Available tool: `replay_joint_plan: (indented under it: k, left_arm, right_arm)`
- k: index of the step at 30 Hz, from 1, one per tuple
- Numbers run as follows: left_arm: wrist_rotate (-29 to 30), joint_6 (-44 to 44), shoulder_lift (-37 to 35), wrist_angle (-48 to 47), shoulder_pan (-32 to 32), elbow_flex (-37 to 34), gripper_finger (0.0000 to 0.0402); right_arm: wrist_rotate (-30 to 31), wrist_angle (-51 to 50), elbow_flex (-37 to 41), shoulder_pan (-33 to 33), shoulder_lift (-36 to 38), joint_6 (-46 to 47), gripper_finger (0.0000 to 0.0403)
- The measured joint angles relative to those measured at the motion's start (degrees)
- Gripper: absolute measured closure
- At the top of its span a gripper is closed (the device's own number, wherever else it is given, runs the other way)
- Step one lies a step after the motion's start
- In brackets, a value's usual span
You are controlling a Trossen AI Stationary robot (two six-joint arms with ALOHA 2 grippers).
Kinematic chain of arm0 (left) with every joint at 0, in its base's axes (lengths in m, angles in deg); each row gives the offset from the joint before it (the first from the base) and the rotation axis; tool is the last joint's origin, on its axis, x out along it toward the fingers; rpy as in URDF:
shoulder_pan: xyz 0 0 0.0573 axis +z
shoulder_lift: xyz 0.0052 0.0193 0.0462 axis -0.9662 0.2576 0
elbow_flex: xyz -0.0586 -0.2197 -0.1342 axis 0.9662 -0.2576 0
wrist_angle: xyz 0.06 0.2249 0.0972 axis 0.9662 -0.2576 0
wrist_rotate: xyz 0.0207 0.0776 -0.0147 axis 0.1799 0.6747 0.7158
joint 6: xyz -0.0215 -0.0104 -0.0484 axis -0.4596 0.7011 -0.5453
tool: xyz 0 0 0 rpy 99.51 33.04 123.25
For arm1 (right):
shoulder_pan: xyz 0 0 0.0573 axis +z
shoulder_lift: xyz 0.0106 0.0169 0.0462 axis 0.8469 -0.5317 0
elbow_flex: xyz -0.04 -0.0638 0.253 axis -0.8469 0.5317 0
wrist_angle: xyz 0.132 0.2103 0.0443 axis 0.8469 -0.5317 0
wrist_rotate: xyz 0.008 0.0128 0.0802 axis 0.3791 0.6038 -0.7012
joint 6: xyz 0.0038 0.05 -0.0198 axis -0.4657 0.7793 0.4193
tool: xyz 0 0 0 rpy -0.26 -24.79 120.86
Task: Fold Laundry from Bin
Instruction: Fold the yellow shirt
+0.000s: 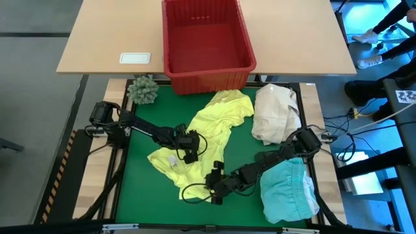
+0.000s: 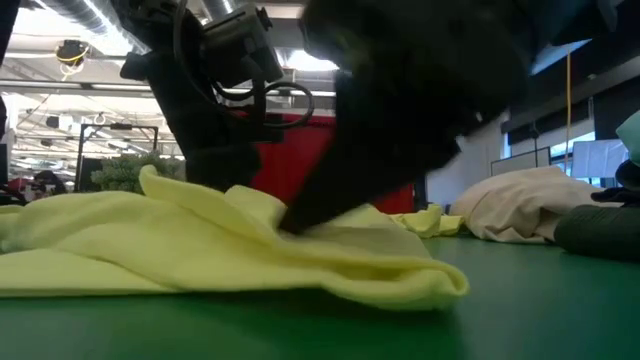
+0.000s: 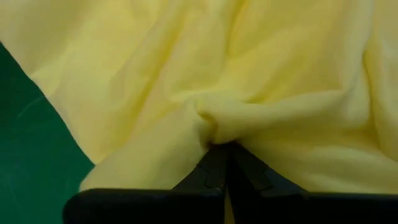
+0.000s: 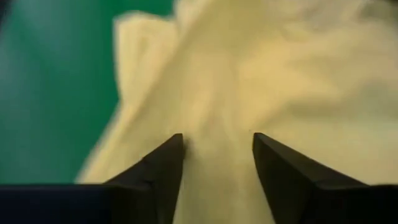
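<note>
A light wooden worktop [image 1: 110,39] sits on grey floor [image 1: 32,39]; beyond, ceiling strip lights [image 2: 50,95] glow, and cables [image 1: 354,123] trail alongside.

The setting is identified as a robotics laboratory within a large industrial or open-plan hall. In the low view, exposed ceiling ducting [image 2: 70,12], rows of overhead strip lights [image 2: 60,100] and glazed partitions [image 2: 590,150] are seen beyond the work surface. A purpose-built test station is indicated in the high view: a green mat [image 1: 146,188] is framed by a rig with hazard-striped edging [image 1: 57,182], and two dark arms are mounted at its sides. Loose cables [image 1: 354,140] are routed across the grey floor beside the station. A printed marker tag [image 1: 408,96] is fixed nearby. A plain wooden table [image 1: 104,39] adjoins the mat, and the legs of persons [image 1: 377,39] are visible at the edge.
</note>
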Motion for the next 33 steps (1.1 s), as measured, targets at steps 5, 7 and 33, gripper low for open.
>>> replay_joint_plan:
  k: [5, 7, 33]
  left_arm:
    - [0.4, -0.9, -0.2, -4.9, -0.1, 0.2, 0.0399]
    - [0.8, -2.4, -0.3, -8.8, -0.3, 0.3, 0.0399]
    - [-1.1, -21.0, -0.3, -26.8, -21.7, 0.1, 0.0399]
  right_arm:
    - [1.2, -8.9, -0.1, -0.1, 0.0, 3.9, 0.0281]
    - [1.0, -11.8, -0.2, 0.0, 0.2, 6.0, 0.0310]
    - [1.0, -19.0, 0.1, 4.2, 10.3, 5.0, 0.0326]
